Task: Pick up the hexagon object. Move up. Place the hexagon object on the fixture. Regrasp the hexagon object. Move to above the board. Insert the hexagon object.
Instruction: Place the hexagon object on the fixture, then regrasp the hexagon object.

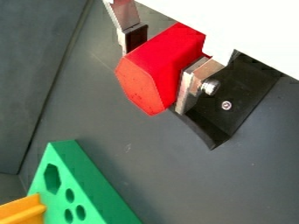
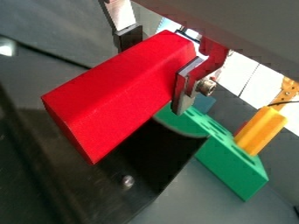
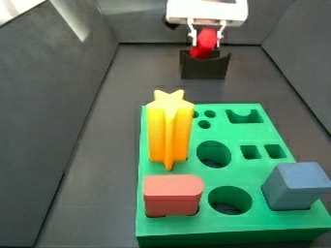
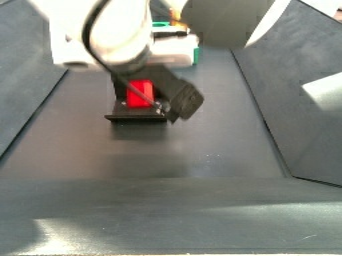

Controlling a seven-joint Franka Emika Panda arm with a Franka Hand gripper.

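Jaws of the gripper (image 1: 163, 63) clenched on the hexagon object (image 1: 156, 72) just above the fixture (image 3: 203, 64), probably for seating it there.

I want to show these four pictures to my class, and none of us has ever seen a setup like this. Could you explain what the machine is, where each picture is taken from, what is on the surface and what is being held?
The machine is a robot arm ending in a gripper: two flat silver plates with dark pads that close on things like tongs. Two pictures come from cameras on the arm's wrist, looking down past the fingers. The other two come from cameras fixed beside the table.

The gripper is shut on the hexagon object, a bright red short rod with six-sided ends. In a side view it is just above the fixture, a small dark block at the far end of the dark floor.

Nearer that camera lies the board, a green slab with shaped holes. On it stand a yellow star, a salmon-pink block and a blue block.
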